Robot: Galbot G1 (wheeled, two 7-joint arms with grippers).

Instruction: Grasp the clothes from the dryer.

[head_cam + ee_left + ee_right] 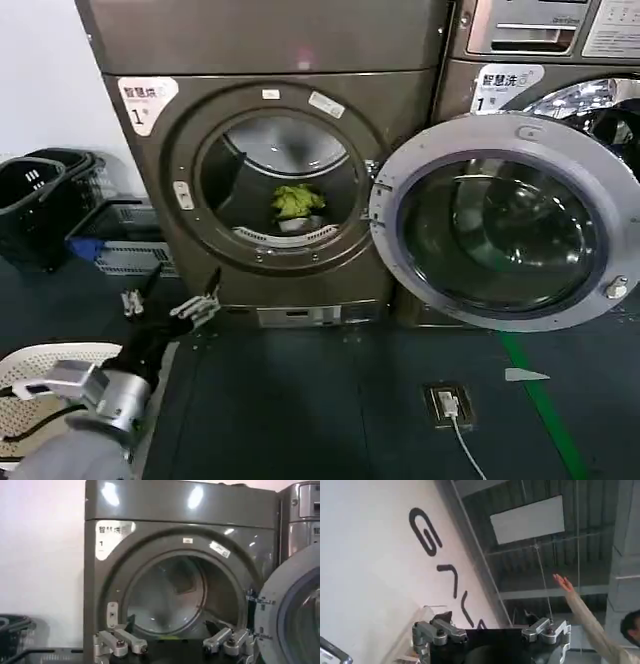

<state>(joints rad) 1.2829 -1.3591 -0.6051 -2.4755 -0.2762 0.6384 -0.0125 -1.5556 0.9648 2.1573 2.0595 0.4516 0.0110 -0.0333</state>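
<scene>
The dryer (270,150) stands in the middle of the head view, its round porthole open and its glass door (505,235) swung out to the right. The clothes (297,203), a lime-green piece on a whitish piece, lie low inside the drum. My left gripper (180,292) hovers open below and to the left of the porthole, well above the floor and apart from the dryer. In the left wrist view the left gripper (172,645) faces the dryer (170,595), and a sliver of the lime clothes (168,637) shows between its fingers. My right gripper (490,635) is open, pointing up at a lettered wall and ceiling.
Black baskets (40,195) and a blue-grey crate (115,240) stand left of the dryer. A white perforated basket (40,370) sits beside my left arm. A second machine (545,50) stands at right behind the open door. A floor socket with cable (447,405) and a green line (545,410) mark the floor.
</scene>
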